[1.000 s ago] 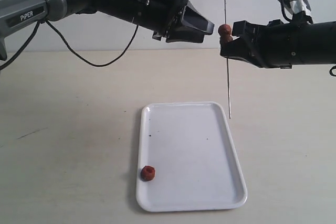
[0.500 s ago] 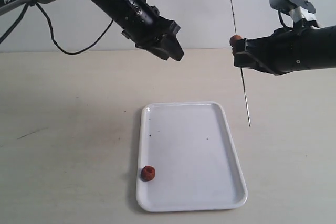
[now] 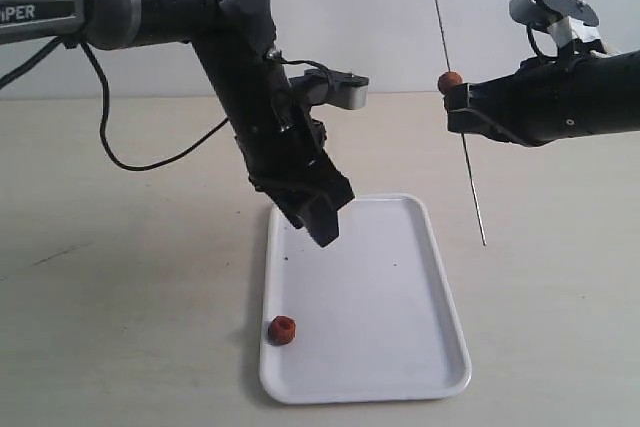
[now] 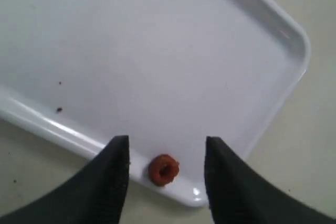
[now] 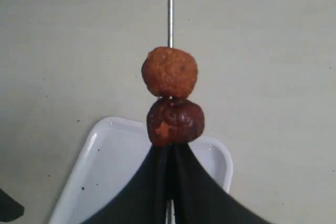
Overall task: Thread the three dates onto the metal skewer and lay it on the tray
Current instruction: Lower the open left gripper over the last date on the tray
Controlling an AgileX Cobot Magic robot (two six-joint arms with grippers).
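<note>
Skewer (image 3: 472,177) pinched between its closed fingers, the right claw (image 3: 455,107) holds the thin metal rod nearly upright, slightly tilted, above the table (image 3: 120,277) beyond the tray's far right corner. The rod's lower tip hangs clear of the tray (image 3: 400,347). Two dates (image 5: 169,72) are threaded on the rod, one touching the other, and the lower one rests right against the claw's fingertips. The left claw (image 3: 320,222) hangs over the far left corner of the white tray, pointing downward, its fingers (image 4: 113,171) spread apart and gripping nothing. A third date (image 3: 283,329) lies alone on the tray at its near left corner, just beside the raised rim. In the left wrist view it shows in the gap between the open fingers, lower down on the tray and apart from them.
</note>
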